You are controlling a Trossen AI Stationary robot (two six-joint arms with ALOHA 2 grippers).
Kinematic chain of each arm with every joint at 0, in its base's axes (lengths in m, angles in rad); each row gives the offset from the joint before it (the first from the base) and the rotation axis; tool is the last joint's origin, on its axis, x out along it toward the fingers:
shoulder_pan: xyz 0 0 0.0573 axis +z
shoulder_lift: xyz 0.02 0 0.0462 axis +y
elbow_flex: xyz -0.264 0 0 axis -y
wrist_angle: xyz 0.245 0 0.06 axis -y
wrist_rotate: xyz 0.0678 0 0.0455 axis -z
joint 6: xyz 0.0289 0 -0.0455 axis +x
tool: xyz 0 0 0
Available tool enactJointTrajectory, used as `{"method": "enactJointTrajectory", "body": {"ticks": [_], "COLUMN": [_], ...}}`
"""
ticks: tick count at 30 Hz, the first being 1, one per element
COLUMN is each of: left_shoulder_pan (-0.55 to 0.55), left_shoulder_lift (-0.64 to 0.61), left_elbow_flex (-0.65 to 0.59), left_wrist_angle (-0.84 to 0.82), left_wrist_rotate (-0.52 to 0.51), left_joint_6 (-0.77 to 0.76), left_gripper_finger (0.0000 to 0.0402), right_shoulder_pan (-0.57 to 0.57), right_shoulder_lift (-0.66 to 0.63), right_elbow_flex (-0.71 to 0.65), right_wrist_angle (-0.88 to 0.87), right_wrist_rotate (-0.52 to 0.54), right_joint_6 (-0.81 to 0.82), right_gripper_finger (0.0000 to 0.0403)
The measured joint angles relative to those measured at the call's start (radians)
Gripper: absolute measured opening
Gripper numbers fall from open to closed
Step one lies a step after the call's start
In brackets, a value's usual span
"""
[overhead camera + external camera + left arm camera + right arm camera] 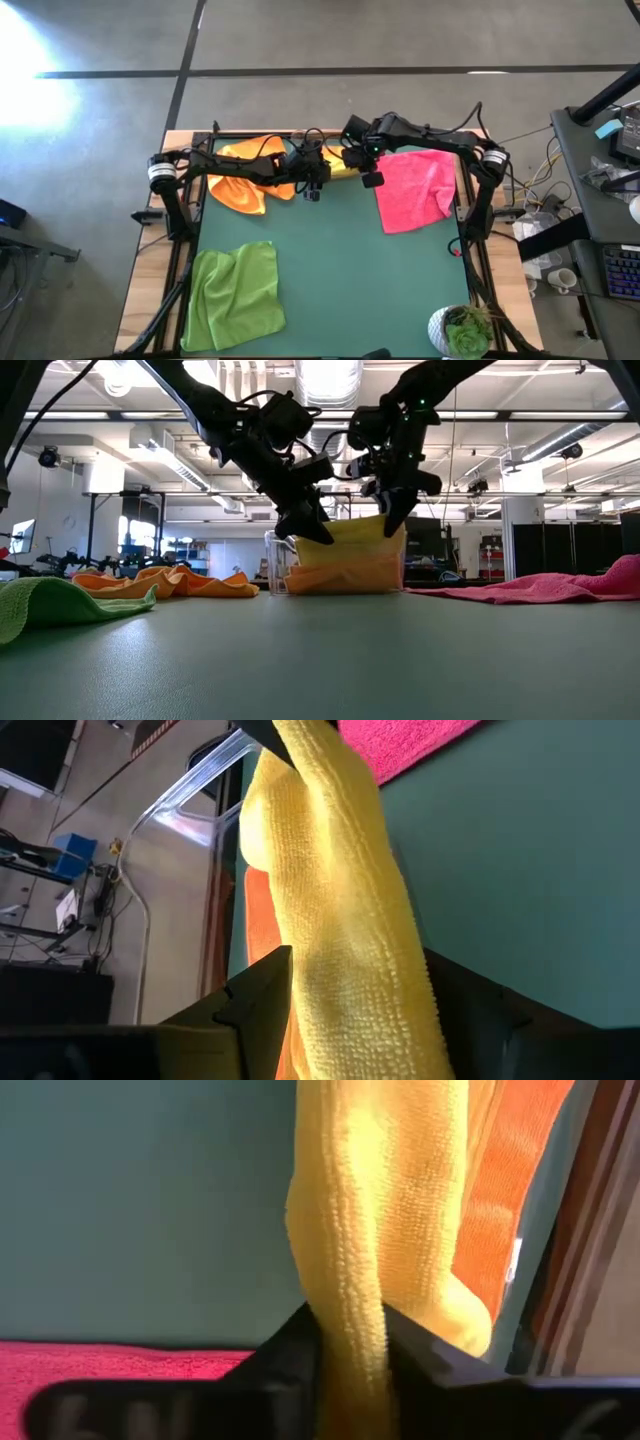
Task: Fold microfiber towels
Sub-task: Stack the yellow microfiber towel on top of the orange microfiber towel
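Across the green desk (340, 260) three towels are lying loose: the lime green towel (236, 296) is sitting crumpled at the near left, the hot pink towel (415, 188) is spreading out at the far right, and the orange towel (243, 175) is bunching at the far left. Back at the far edge, centre, both arms are meeting over the clear plastic bin (277, 565), and between them the yellow towel (348, 543) is hanging, draping down into the bin onto a second orange towel (345, 576) lying folded inside. Looking past the left gripper (355, 1010), its fingers are part open around one end of the yellow cloth; the right gripper (350, 1355) is pinching the other end tight. So, by my reading, folding of this one is done and they are stowing it on the stack. Next they will be needing to lower together until the cloth is resting flat, then let it go cleanly without dragging the fold open, and head for one of the loose towels.
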Motion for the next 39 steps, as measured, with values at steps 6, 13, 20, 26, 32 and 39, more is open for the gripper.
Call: {"method": "enactJointTrajectory", "body": {"ticks": [6,13,20,26,32,39], "left_shoulder_pan": [0.002,0.005,0.006,0.006,0.008,0.016], "left_shoulder_lift": [0.000,0.000,0.000,0.000,0.000,0.000], "left_elbow_flex": [0.000,0.001,0.001,0.001,0.001,0.001], "left_wrist_angle": [0.000,0.002,0.001,0.001,0.002,0.002], "left_wrist_rotate": [0.000,0.000,0.000,0.000,0.000,0.001], "left_joint_6": [0.000,0.000,0.000,0.000,-0.001,-0.003], "left_gripper_finger": [0.0189,0.0189,0.0189,0.0189,0.0189,0.0189], "right_shoulder_pan": [0.000,0.000,0.000,0.000,0.000,-0.001], "right_shoulder_lift": [-0.005,-0.006,-0.006,-0.006,-0.006,-0.007], "right_elbow_flex": [0.008,0.024,0.027,0.026,0.026,0.065], "right_wrist_angle": [-0.003,-0.006,-0.008,-0.008,-0.011,-0.040], "right_wrist_rotate": [-0.006,-0.013,-0.017,-0.017,-0.068,-0.070], "right_joint_6": [0.040,0.071,0.075,0.100,0.158,0.214], "right_gripper_finger": [0.0012,0.0019,0.0021,0.0033,0.0012,0.0009]}}
